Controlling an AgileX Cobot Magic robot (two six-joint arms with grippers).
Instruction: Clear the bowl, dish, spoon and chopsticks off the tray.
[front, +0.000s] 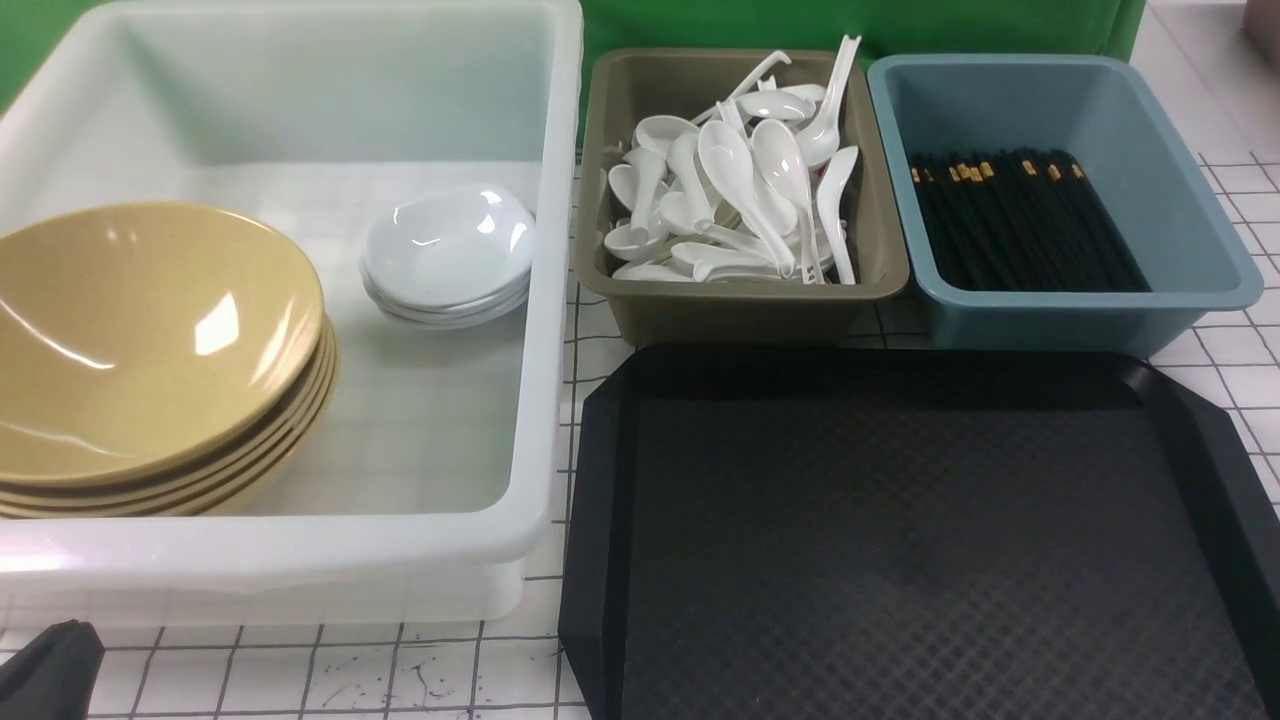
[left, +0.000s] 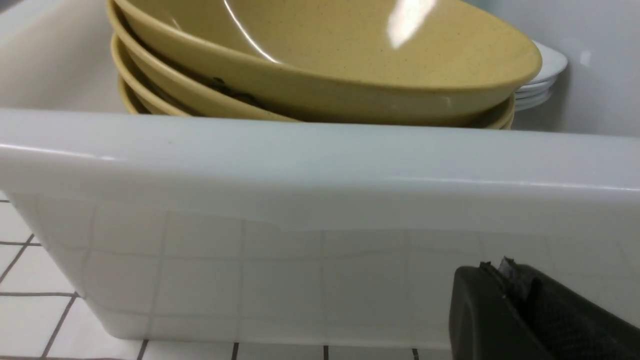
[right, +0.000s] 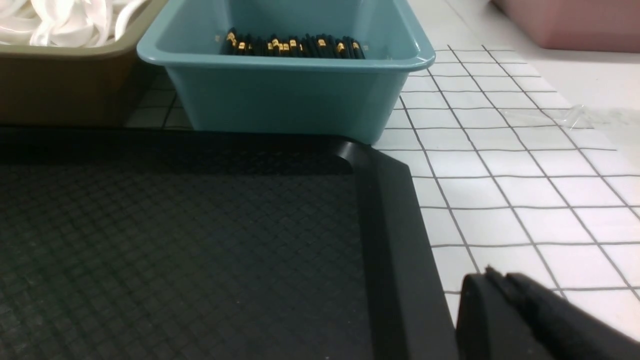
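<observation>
The white tub (front: 545, 330) sits straight ahead of the left gripper (left: 505, 295), whose fingers are pressed together on nothing, close to the tub's near wall. The black tray (front: 900, 520) lies just beside the right gripper (right: 500, 285), its corner rim close to the fingertips; the tray's textured floor carries nothing. That gripper looks nearly closed and grasps nothing, though the frames do not settle its exact gap. Beyond the tray from the right gripper stand the blue bin (front: 1180, 210) and the brown bin (front: 740, 310), side by side. Inside the tub, the bowl (front: 150, 340) tops a yellow stack nearest the left gripper. The dish (front: 448, 245) tops a white stack farther in. The chopsticks (front: 1020, 225) lie among others in the blue bin. The spoon (front: 735, 170) lies heaped with others in the brown bin.
</observation>
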